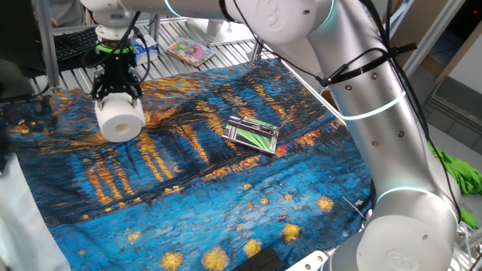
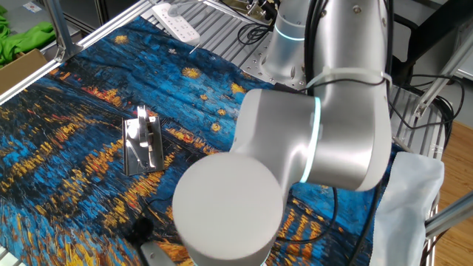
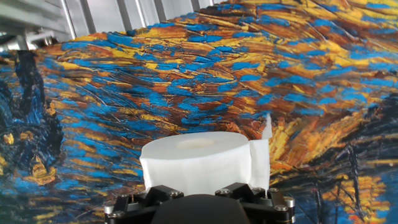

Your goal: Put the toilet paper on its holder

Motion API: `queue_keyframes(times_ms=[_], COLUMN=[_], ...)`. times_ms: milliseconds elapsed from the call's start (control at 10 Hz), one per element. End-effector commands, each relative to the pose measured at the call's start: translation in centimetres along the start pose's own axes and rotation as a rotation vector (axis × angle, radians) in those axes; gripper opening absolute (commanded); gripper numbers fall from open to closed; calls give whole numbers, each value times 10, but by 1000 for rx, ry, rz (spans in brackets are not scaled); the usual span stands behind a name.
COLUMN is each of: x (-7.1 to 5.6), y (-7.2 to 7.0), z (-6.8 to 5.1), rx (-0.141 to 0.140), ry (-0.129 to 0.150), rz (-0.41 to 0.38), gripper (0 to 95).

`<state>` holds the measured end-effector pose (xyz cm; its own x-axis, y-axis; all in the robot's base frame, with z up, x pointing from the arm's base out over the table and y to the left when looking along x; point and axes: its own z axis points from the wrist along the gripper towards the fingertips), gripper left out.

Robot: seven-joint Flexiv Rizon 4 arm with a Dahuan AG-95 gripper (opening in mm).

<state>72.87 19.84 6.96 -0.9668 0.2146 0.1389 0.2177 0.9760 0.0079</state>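
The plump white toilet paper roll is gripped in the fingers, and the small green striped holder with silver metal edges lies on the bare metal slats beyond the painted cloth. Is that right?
Not quite. The plump white toilet paper roll is in the fingers, but the small green striped holder with silver metal edges lies on the blue-and-yellow painted cloth, not on the slats. One fixed view shows it.

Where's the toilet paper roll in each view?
One fixed view: toilet paper at left, under the gripper.
Other fixed view: not visible, it is outside the picture.
Hand view: bottom centre, right at the hand.
Shared landmark: the blue-and-yellow painted cloth.
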Motion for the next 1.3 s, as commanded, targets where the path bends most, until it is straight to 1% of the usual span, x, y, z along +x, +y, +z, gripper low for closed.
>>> queue_keyframes(times_ms=[100,600,800,1300], x=[-2,4,6,15], y=[0,-8,-12,-28], z=[-4,-10,-13,-26], rx=[1,5,5,5], ry=[6,3,-3,-8], rz=[-8,-28,-33,-63], gripper=[0,0,0,0])
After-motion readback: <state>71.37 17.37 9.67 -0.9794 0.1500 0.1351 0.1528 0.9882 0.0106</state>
